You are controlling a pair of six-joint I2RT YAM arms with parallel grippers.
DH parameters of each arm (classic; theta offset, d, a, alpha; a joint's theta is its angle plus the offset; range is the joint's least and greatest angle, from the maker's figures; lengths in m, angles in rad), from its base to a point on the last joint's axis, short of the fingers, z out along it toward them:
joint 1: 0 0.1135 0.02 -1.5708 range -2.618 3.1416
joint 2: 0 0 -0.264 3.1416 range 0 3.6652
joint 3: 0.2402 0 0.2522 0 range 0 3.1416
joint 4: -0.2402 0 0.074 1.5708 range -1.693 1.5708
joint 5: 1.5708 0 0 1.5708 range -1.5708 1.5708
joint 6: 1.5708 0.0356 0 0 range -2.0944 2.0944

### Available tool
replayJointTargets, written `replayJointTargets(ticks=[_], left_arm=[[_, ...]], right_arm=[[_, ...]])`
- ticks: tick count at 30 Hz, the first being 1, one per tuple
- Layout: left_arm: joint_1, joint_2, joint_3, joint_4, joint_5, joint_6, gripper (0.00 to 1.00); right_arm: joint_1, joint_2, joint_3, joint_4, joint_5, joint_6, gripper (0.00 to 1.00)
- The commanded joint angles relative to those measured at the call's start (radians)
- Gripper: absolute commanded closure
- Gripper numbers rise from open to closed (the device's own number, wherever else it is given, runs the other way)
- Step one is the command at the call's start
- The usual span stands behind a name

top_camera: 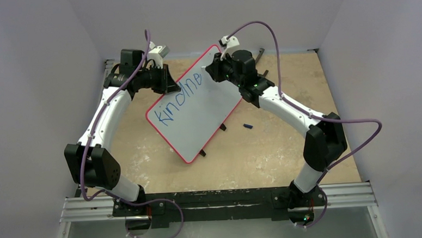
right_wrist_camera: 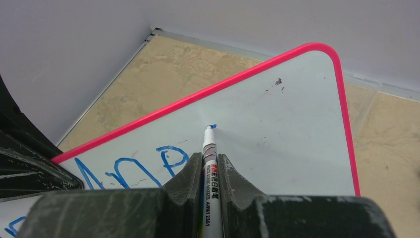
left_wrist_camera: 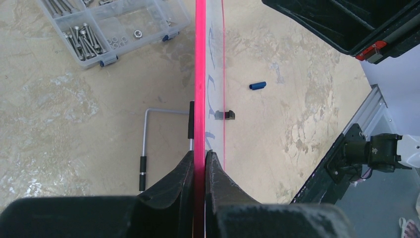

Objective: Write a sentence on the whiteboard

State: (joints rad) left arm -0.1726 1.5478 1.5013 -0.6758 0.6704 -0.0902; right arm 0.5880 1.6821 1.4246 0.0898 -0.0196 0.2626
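whiteboard (top_camera: 208, 113): we reckon light, stiff, slick; grab its red rim
left gripper (left_wrist_camera: 199, 157): pinching that rim, upper centre
right gripper (right_wrist_camera: 210, 163): clamped on marker (right_wrist_camera: 208, 146)

From above we look down on the whole worktop (top_camera: 254, 155); wrist views peer closely past left claw (left_wrist_camera: 199, 156) and right claw (right_wrist_camera: 209, 158), sharing the whiteboard (top_camera: 209, 124).
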Motion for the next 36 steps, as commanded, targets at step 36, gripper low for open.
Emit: replayJointTargets(ticks=[36], left_arm=[[-0.027,-0.019,-0.010,-0.057,-0.006,0.065,1.00]], right_arm=[[-0.001,-0.007,-0.068,-0.041,-0.007,0.018,1.00]])
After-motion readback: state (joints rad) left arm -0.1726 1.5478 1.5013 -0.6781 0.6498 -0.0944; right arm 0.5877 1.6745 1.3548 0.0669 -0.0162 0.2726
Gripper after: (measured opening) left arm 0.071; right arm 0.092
